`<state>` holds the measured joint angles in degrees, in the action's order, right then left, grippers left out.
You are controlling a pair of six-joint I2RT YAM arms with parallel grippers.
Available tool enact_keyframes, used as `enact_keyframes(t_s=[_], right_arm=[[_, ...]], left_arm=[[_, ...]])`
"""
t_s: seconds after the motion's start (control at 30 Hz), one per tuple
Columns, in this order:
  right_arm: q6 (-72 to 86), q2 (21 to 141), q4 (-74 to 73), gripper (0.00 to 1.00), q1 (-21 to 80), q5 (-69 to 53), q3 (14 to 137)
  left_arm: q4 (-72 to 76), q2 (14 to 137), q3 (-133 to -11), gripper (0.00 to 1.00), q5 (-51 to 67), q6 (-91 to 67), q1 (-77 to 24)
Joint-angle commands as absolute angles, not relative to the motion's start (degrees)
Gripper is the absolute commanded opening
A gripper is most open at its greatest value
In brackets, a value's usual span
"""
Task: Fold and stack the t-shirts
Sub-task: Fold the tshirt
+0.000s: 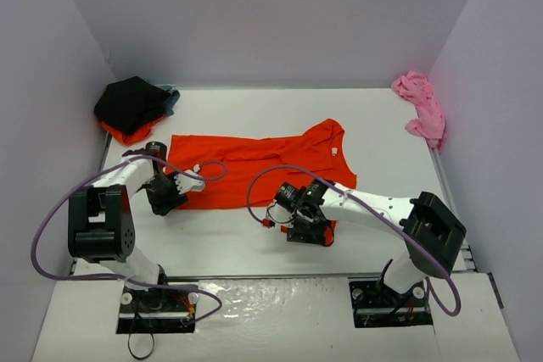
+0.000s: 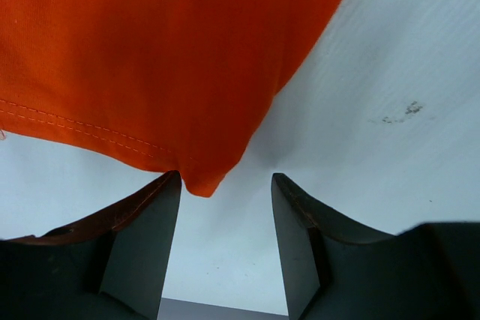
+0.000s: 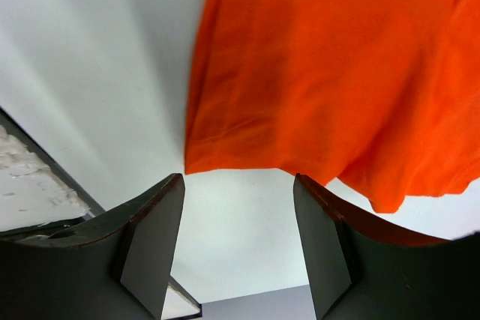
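Observation:
A bright orange-red t-shirt (image 1: 254, 167) lies spread flat across the middle of the white table (image 1: 229, 243). My left gripper (image 1: 172, 192) is low at the shirt's near left corner. In the left wrist view the gripper (image 2: 226, 176) is open, and the hemmed corner of the shirt (image 2: 150, 50) ends just ahead of the fingertips, close to the left one. My right gripper (image 1: 303, 225) is at the shirt's near right end. It (image 3: 238, 177) is open too, with the edge of the cloth (image 3: 322, 65) just beyond its tips. Nothing is between either pair of jaws.
At the back left a black t-shirt (image 1: 129, 101) lies bunched on another orange-red one (image 1: 127, 133). A crumpled pink t-shirt (image 1: 420, 106) is at the back right against the wall. Purple-grey walls enclose the table on three sides.

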<state>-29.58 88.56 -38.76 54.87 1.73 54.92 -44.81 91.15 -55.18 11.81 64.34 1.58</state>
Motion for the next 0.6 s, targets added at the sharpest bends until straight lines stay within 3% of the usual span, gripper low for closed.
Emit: enact_keyframes(t_s=[0.0, 0.2, 0.3, 0.37, 0.57], right_arm=[[-28.4, 89.7, -41.8, 0.57, 56.8, 0.7, 57.2], [-27.8, 92.6, -41.7, 0.56, 59.3, 0.6, 59.3], [-27.7, 93.5, -41.7, 0.55, 59.5, 0.6, 59.9], [-27.6, 94.2, -41.7, 0.55, 59.5, 0.7, 59.7], [-27.2, 97.0, -42.1, 0.56, 60.1, -0.7, 60.7]], left_arm=[[-39.9, 91.9, -55.0, 0.48, 9.8, 64.9, 1.5], [-35.9, 93.9, -54.5, 0.48, 8.3, 66.1, 1.2], [-34.1, 94.5, -53.8, 0.33, 8.0, 66.6, 1.2], [-33.2, 94.9, -53.4, 0.29, 7.6, 66.7, 1.0], [-30.6, 96.0, -51.5, 0.30, 6.7, 67.1, 0.6]])
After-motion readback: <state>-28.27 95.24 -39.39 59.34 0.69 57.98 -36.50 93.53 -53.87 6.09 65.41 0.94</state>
